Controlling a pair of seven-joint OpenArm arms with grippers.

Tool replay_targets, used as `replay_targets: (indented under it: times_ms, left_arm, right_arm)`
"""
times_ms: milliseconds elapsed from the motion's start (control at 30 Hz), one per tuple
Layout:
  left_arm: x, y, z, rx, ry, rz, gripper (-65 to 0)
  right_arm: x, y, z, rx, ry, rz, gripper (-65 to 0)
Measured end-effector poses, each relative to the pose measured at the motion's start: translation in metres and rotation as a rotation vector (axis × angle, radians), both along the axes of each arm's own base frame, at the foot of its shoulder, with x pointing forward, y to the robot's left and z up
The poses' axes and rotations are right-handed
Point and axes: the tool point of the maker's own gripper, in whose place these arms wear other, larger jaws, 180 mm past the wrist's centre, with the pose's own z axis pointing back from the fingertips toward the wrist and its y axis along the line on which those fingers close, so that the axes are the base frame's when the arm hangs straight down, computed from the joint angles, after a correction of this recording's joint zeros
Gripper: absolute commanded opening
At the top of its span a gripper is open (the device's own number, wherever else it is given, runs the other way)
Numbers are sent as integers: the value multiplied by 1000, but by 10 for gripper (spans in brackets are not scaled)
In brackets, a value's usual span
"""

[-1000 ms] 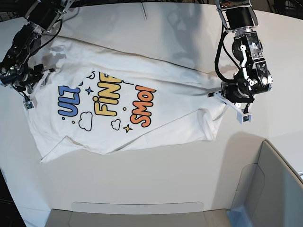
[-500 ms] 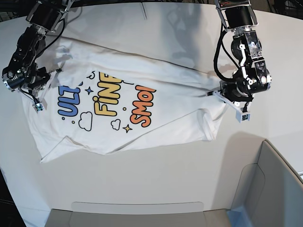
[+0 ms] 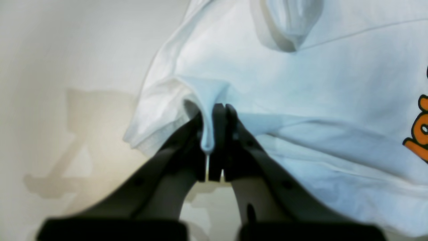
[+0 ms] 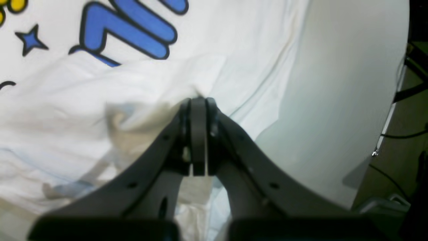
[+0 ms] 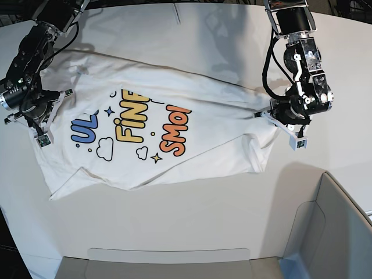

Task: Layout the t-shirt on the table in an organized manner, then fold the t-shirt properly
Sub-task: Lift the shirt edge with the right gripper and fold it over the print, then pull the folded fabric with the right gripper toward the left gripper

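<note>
White table (image 5: 192, 226) fills the base view, curved far edge along the top, grey-white bin wall (image 5: 331, 232) in the lower right corner. The t-shirt (image 5: 174, 157) lies print-up and creased across the centre, tilted, lower left corner pointing toward the frame's bottom left. Left gripper (image 5: 278, 118), at the right of the base view, has its jaws closed on a pinched fold of the t-shirt's right edge (image 3: 208, 134). Right gripper (image 5: 36, 125), at the left, is closed at the shirt's left edge (image 4: 198, 107), cloth bunched at the tips; whether cloth is held, can't tell.
</note>
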Motion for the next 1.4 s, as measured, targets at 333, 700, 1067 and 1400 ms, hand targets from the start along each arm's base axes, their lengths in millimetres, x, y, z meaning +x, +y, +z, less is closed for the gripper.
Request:
replay_targets:
  times_ms: [333,700,1067,1400]
  left_arm:
    - [28,-1,-12,-47,43,10,-650]
    - [38,10,-2,-57,14,43,-650]
    - [35,47,11,-44,-30,153,-650]
    - [49,12,16,-64,-29,66,-650]
  right_arm:
    - [14,-36,4,57,-26,-136,-650]
    - [26,-52,10,81,-40,-161,-650]
    - [26,-60,14,71,-48,-188,-650]
    - [35,-33,6,89,-29,-119,-650]
